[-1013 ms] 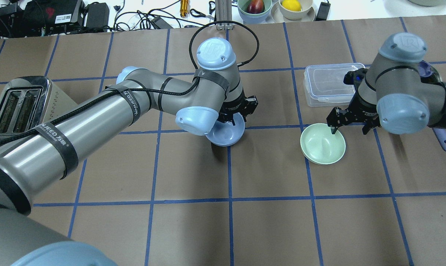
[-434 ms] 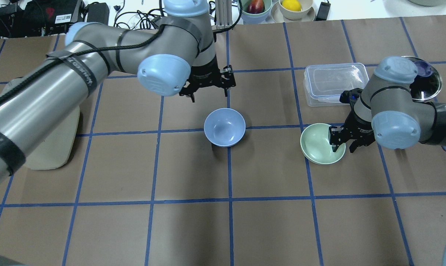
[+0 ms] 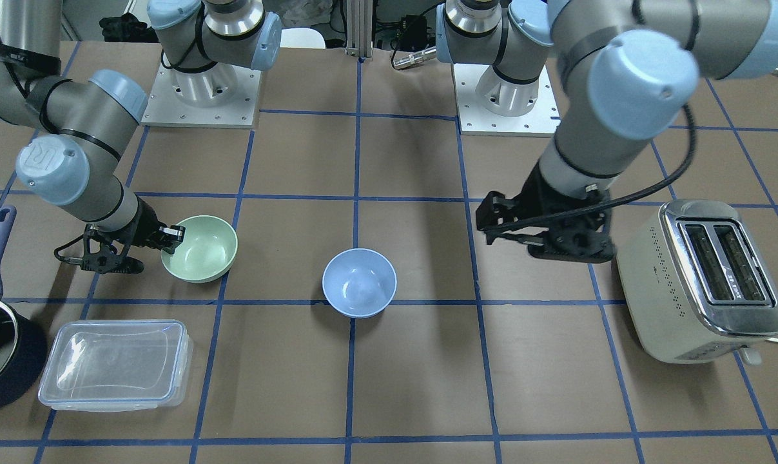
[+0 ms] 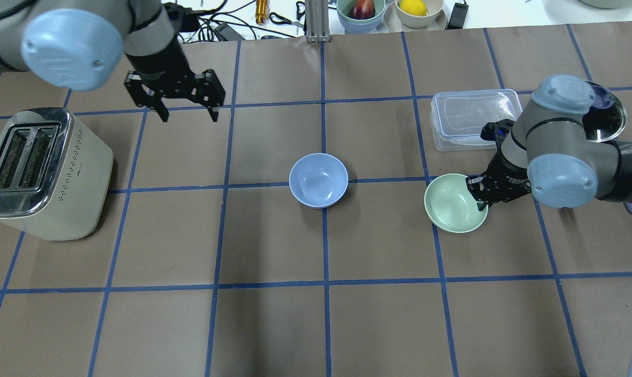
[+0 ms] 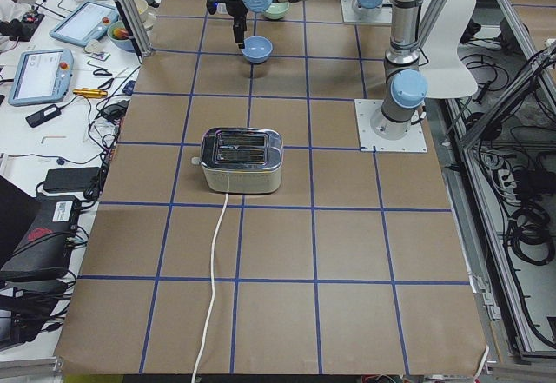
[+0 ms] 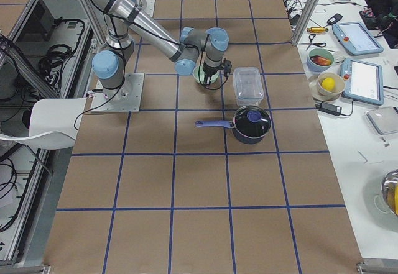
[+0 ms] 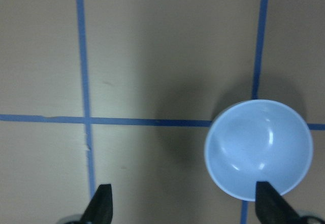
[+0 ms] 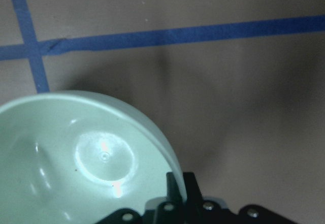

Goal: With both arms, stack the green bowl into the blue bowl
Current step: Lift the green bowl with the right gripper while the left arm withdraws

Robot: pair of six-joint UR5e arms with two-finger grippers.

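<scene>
**Green bowl** (image 4: 452,205): is sitting upright and empty on the brown tabletop, toward the robot's right-hand end, about midway between the near and far edges.

**Right gripper** (image 4: 483,200): is pinching the green bowl's rim on the side facing the right end, with one finger inside the bowl and one outside.

**Blue bowl** (image 4: 318,180): is standing upright and empty near the table's middle, well apart from the green bowl.

**Left gripper** (image 4: 188,116): is hanging above the table toward the far edge on the left half. Its jaws are spread wide and holding nothing.

**Clear lidded box** (image 4: 473,119): is lying just beyond the green bowl, toward the far edge. It is showing nothing inside.

**Saucepan** (image 6: 251,125): is sitting at the right end with its lid on, so its contents are hidden.

**Toaster** (image 4: 43,175): is standing near the left end.

**Two bowls past the far edge**: one is holding a red-and-yellow fruit (image 4: 362,8), the other a lemon (image 4: 413,7).
</scene>
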